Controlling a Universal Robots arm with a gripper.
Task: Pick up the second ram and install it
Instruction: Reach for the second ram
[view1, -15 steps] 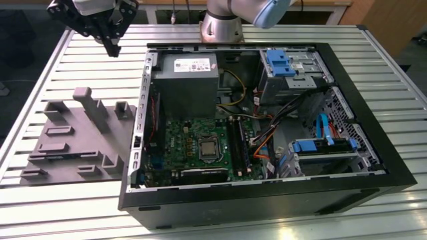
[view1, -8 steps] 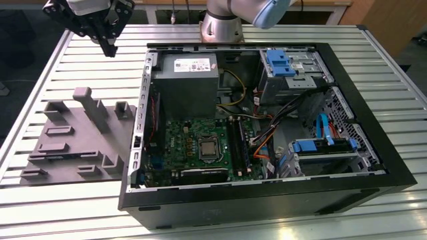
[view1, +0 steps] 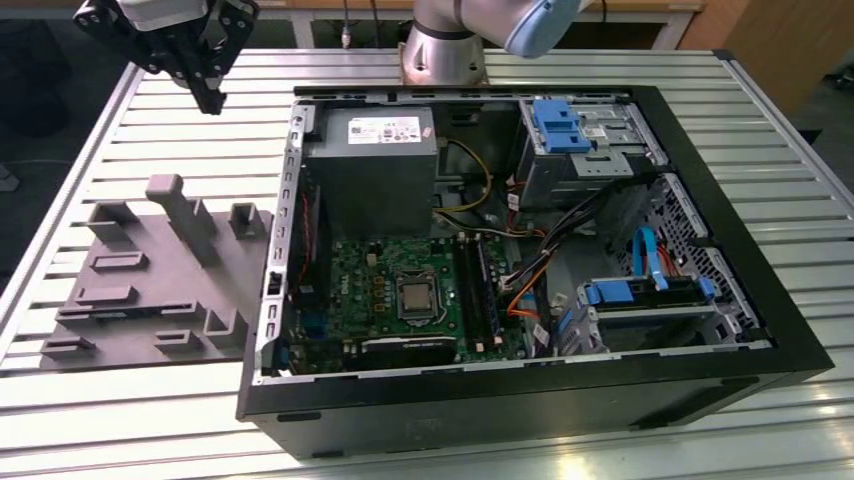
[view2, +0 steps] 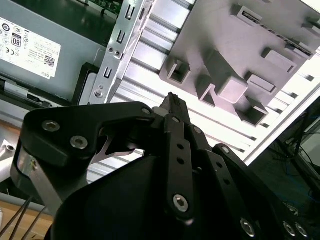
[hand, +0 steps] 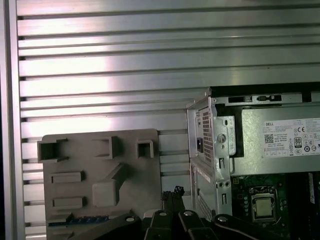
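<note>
- Gripper (view1: 210, 100): I see its fingers pressed together, holding nothing. It hangs above the slatted table (view1: 80, 150), past the grey tray (view1: 147, 290).
- Second ram (hand: 85, 219): in the first wrist view, a thin dark strip lying in a tray slot, apart from the gripper.
- Computer case (view1: 534, 390): open, beside the tray.

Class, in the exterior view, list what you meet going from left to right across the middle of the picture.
Grey fixture → motherboard → orange cables → blue drive bracket → case wall
</note>
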